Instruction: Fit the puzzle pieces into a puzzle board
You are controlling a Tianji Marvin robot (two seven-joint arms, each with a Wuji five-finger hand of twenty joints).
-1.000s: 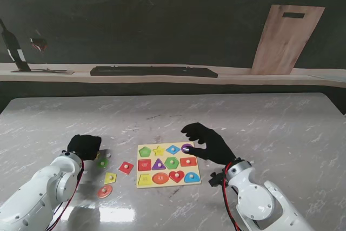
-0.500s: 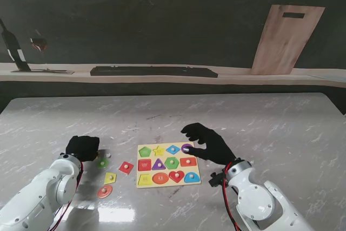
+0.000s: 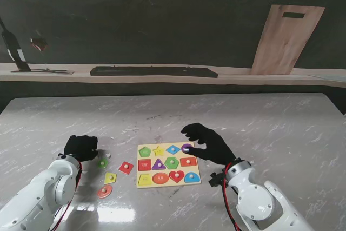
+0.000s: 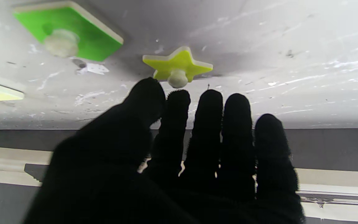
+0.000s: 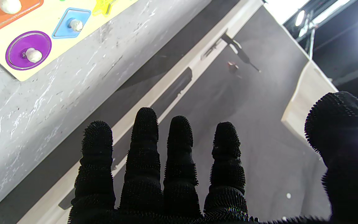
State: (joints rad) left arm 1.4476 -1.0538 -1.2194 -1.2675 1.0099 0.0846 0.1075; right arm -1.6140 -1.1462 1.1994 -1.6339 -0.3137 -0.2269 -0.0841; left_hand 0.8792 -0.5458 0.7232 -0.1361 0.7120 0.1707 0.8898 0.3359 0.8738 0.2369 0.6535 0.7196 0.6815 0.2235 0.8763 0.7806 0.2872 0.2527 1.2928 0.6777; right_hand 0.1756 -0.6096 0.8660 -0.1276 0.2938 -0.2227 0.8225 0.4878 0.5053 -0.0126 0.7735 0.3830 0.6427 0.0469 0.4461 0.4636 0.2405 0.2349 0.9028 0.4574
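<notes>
A: In the stand view, what differs from a second ago?
B: The left hand (image 3: 81, 147) has drawn slightly to the left and nearer the robot, uncovering more of the green piece (image 3: 102, 162). The right hand (image 3: 208, 143) and the puzzle board (image 3: 167, 164) have not moved.

A: Where do the task's things lie there?
B: The puzzle board sits mid-worktop (image 3: 270, 128) with some of its shapes seated. To its left lie the loose pieces: the red piece (image 3: 126, 167), a yellow square piece (image 3: 110, 177) and an orange round piece (image 3: 105, 191).

A: And the right hand?
B: Released, fingers spread, over the board's far right corner, partly hiding the purple circle (image 3: 186, 148).

A: Anything else around?
B: A wooden board (image 3: 284, 39) leans on the back wall; a dark bar (image 3: 154, 71) lies on the ledge.

A: The left wrist view?
B: The fingers (image 4: 208, 124) are extended close together and hold nothing. A yellow star piece (image 4: 179, 65) lies just beyond the fingertips; contact cannot be told. The green piece (image 4: 70, 34) lies near it.

A: The right wrist view?
B: Open fingers (image 5: 144, 149) with the thumb apart, grasping nothing; the purple circle (image 5: 28, 49) and a blue diamond (image 5: 71, 23) sit in the board
</notes>
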